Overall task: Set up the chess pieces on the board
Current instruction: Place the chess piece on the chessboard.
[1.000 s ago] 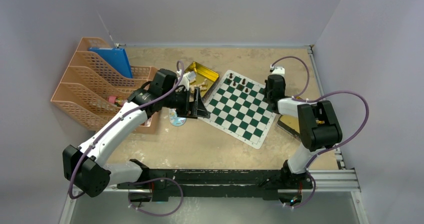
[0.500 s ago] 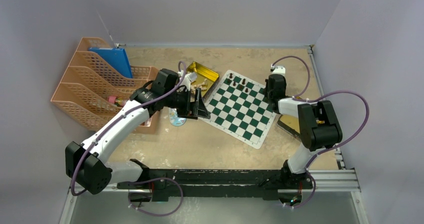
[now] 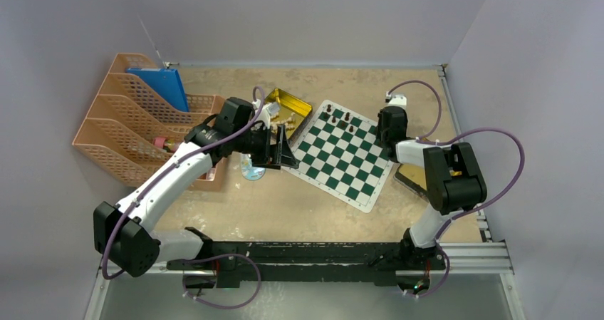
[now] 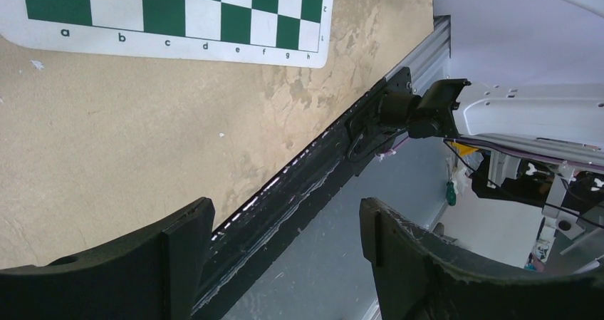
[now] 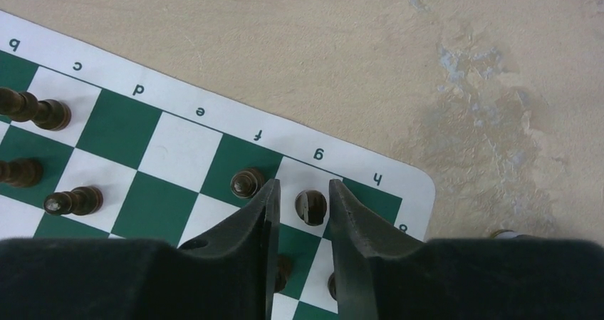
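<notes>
The green and white board (image 3: 335, 167) lies at the table's middle right and also shows in the right wrist view (image 5: 178, 156) and the left wrist view (image 4: 164, 6). A few dark brown chess pieces (image 3: 336, 117) stand along its far edge. My right gripper (image 3: 388, 131) hangs over the far right corner. In the right wrist view it (image 5: 303, 188) is open, its jaws straddling a dark piece (image 5: 311, 207) on the white g square with a gap on each side. Another dark piece (image 5: 246, 183) stands on the f square. My left gripper (image 3: 281, 152) is open and empty (image 4: 285, 217) by the board's left edge.
A gold tin (image 3: 288, 105) with pale pieces lies behind the board's left corner. A second gold tin (image 3: 412, 179) lies under my right arm. Orange file racks (image 3: 135, 131) with a blue folder (image 3: 160, 85) stand at the left. A small bluish disc (image 3: 251, 170) lies under my left wrist.
My left arm has shifted very slightly. The right gripper and the pieces have not visibly moved.
</notes>
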Robot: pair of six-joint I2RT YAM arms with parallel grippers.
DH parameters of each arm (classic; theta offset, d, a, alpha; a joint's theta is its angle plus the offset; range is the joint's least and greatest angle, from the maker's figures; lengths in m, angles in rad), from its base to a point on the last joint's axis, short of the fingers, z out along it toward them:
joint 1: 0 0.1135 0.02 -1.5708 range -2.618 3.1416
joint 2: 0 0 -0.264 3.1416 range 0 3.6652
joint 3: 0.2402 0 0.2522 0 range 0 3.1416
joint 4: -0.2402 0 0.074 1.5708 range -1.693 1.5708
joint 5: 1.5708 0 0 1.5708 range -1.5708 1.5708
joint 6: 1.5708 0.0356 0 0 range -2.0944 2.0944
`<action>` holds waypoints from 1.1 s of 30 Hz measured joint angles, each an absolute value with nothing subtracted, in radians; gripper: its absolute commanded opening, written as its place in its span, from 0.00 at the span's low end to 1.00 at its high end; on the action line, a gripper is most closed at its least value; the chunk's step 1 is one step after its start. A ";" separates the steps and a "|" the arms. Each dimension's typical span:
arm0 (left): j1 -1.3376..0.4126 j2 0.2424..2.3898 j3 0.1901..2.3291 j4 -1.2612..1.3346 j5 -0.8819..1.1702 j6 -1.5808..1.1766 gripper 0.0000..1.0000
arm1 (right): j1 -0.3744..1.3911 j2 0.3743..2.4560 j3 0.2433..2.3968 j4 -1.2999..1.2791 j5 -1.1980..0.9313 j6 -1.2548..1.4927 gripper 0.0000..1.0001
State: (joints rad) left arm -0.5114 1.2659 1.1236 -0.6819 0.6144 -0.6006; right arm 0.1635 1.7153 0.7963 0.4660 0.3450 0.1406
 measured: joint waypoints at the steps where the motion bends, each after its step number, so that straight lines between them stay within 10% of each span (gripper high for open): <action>1: -0.511 1.267 1.125 -0.682 0.614 -0.599 0.74 | 0.163 1.715 0.796 0.465 0.345 0.142 0.37; 33: -0.511 1.192 1.098 -0.718 0.543 -0.570 0.73 | 0.047 1.358 1.001 -0.282 0.482 0.590 0.38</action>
